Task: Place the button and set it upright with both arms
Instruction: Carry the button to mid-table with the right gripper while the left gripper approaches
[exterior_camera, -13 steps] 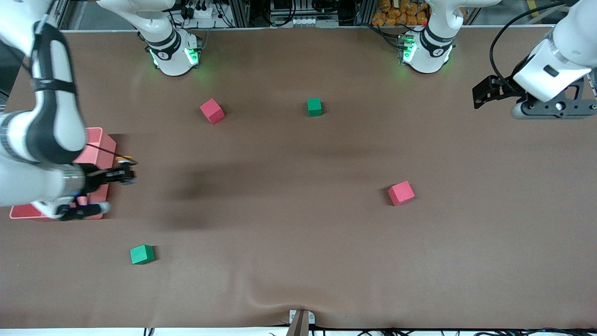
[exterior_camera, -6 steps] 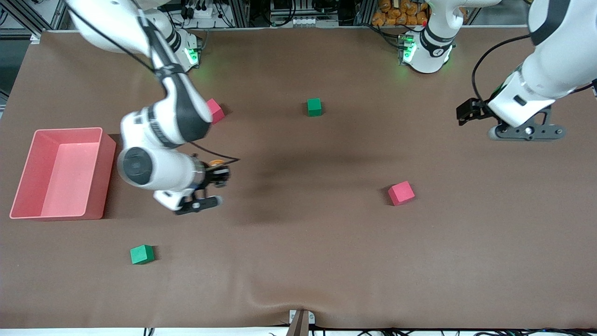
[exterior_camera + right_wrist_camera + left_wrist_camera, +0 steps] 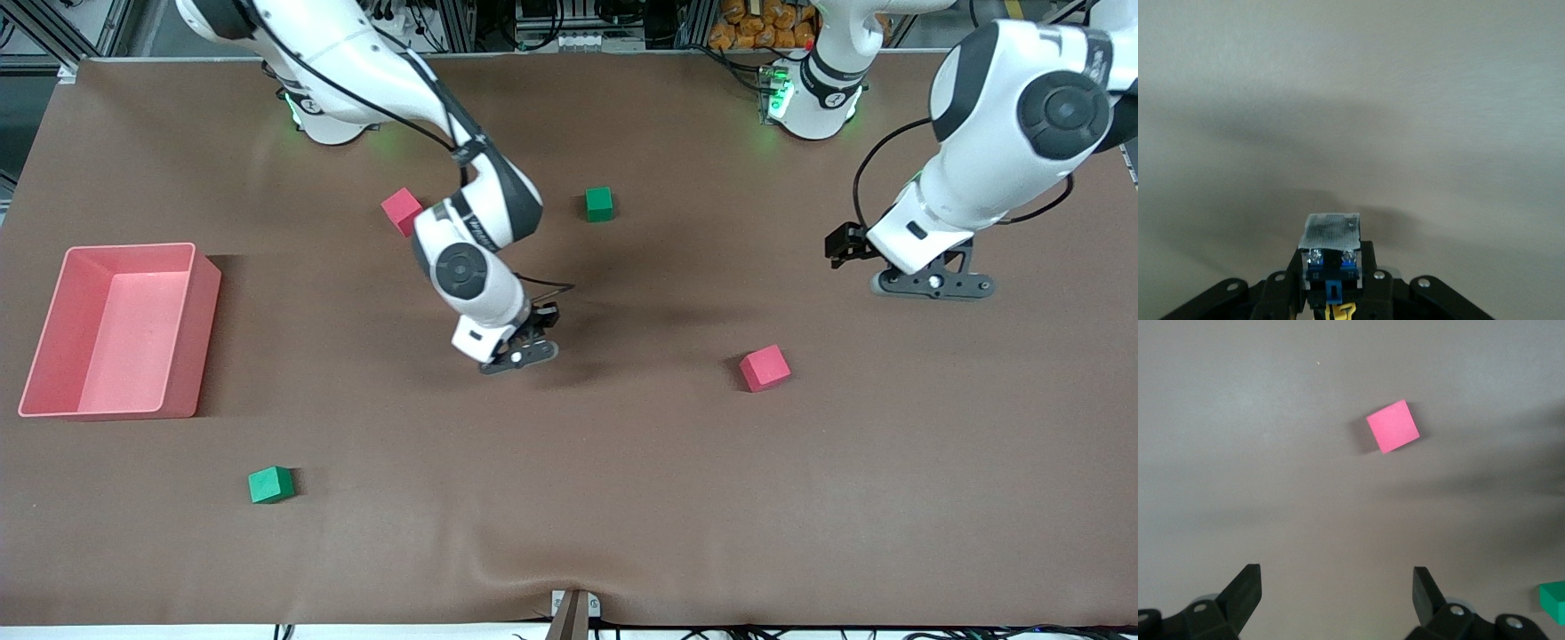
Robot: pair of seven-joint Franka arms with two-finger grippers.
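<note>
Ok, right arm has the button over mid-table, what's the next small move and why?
Probably lower the right pincer straight down to the brown mat. It is shut on the button above bare mat, no cube underneath. The left pincer hangs open over the mat beside the pink cube, free to help.
</note>
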